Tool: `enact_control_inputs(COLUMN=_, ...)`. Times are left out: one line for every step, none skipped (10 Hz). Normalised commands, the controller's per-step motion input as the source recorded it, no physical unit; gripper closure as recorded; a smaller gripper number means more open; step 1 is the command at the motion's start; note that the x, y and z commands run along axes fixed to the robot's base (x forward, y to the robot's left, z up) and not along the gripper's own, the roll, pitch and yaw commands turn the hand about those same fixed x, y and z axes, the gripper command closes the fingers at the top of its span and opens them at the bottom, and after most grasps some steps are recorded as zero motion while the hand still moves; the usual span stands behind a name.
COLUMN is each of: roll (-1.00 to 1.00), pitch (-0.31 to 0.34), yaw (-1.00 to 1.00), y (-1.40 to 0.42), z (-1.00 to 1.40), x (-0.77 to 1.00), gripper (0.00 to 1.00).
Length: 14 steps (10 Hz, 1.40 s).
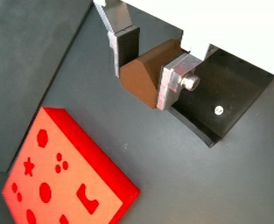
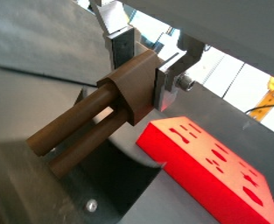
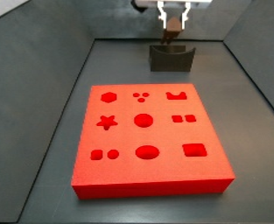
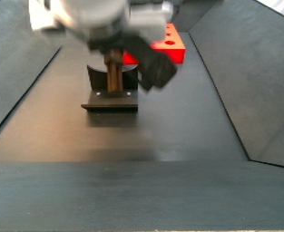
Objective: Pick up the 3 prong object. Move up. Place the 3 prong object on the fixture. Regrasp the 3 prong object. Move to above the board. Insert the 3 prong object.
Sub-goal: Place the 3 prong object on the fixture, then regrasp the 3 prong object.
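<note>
My gripper is shut on the 3 prong object, a brown wood-coloured block clamped between the silver fingers. In a wrist view its long prongs stick out past the fingers, towards the dark fixture. In both side views the gripper holds the piece upright directly over the fixture, at its notch. I cannot tell whether the two touch. The red board with shaped cutouts lies flat on the floor, apart from the fixture.
Sloping grey walls enclose the dark floor on both sides. The board sits behind the fixture in a side view. Dark floor stretches in front of the fixture.
</note>
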Motion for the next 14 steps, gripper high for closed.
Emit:
enact_control_inputs(roll=-0.32, pitch=0.073, yaw=-0.20, y=0.14, z=-1.00, x=0.18, gripper=1.00)
enact_control_inputs(roll=-0.25, pitch=0.053, yaw=-0.19, y=0.14, z=-1.00, x=0.19, gripper=1.00)
enact_control_inputs(roll=-0.19, pitch=0.009, yaw=-0.18, y=0.11, z=-0.80, x=0.16, gripper=1.00)
enact_control_inputs(roll=-0.13, pitch=-0.041, yaw=-0.17, y=0.15, z=-0.61, x=0.11, gripper=1.00)
enact_control_inputs(roll=-0.12, pitch=-0.065, yaw=-0.15, y=0.18, z=-0.56, x=0.09, gripper=1.00)
enact_control_inputs(roll=-0.11, pitch=-0.072, yaw=-0.14, y=0.19, z=-0.55, x=0.09, gripper=1.00)
enact_control_inputs(roll=-0.11, pitch=-0.079, yaw=-0.10, y=0.20, z=-0.52, x=0.09, gripper=1.00)
enact_control_inputs(roll=-0.11, pitch=-0.080, yaw=-0.08, y=0.21, z=-0.52, x=0.08, gripper=1.00)
enact_control_inputs(roll=-0.11, pitch=-0.080, yaw=-0.05, y=0.21, z=-0.52, x=0.08, gripper=1.00)
enact_control_inputs(roll=0.00, pitch=0.000, yaw=0.00, y=0.00, z=0.00, x=0.00, gripper=0.00)
enact_control_inputs(roll=0.10, pitch=0.034, yaw=0.00, y=0.00, z=1.00, x=0.00, gripper=0.00)
enact_control_inputs(roll=0.10, pitch=0.035, yaw=0.01, y=0.00, z=1.00, x=0.00, gripper=0.00)
enact_control_inputs(roll=0.10, pitch=0.045, yaw=0.01, y=0.00, z=1.00, x=-0.02, gripper=0.00)
enact_control_inputs(roll=0.09, pitch=0.047, yaw=0.00, y=0.00, z=1.00, x=-0.03, gripper=0.00)
